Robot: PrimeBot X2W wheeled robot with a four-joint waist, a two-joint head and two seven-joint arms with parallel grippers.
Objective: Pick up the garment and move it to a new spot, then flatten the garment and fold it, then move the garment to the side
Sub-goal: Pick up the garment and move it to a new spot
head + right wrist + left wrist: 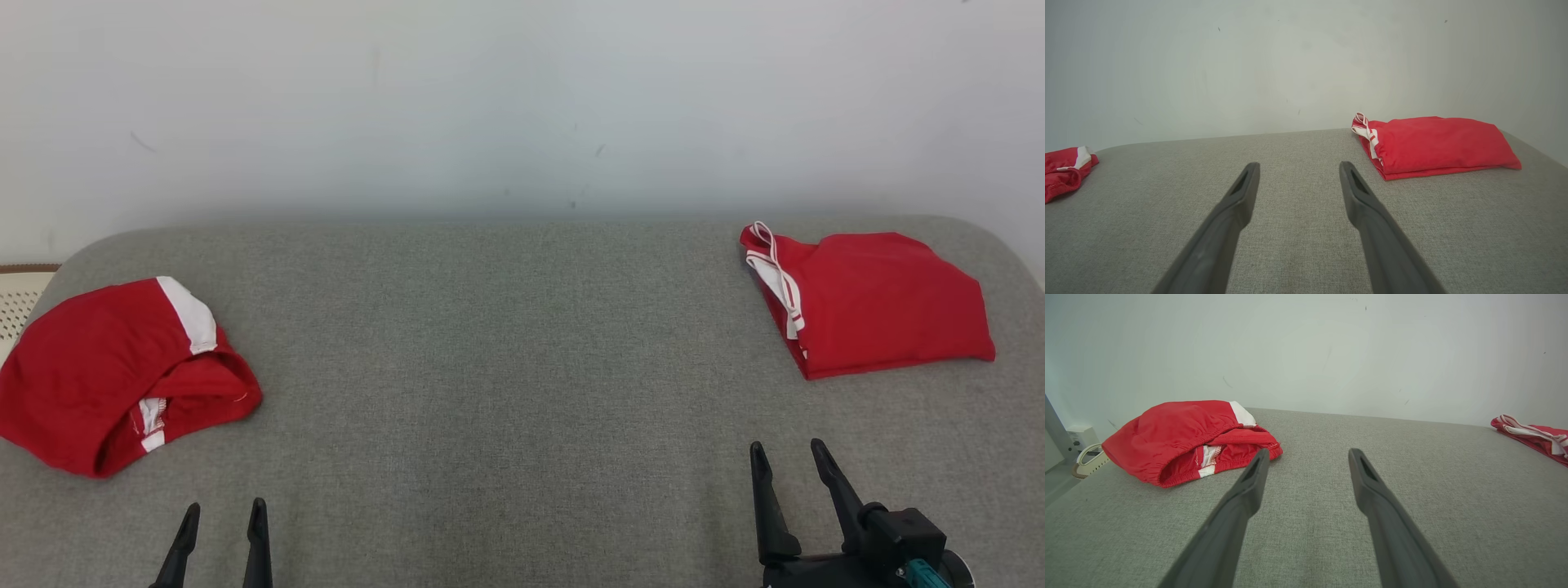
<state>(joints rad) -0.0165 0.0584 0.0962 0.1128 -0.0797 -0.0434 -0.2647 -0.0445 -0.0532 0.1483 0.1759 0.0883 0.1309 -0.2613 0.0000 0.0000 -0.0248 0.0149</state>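
Crumpled shorts [114, 371] lie left on the grey cushion [506, 343], waist opening facing near-right. A folded garment [873, 302] lies far right, long axis left-right. The left gripper [226, 506] and right gripper [786, 447] stand spread, empty.

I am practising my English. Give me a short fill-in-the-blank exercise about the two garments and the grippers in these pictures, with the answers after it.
1. The crumpled garment lies on the robot's ____ side, the folded garment on the other.
2. Both garments are ____ with white trim.
3. The left gripper and the right gripper are both ____ and hold nothing.

Missing words: left; red; open.
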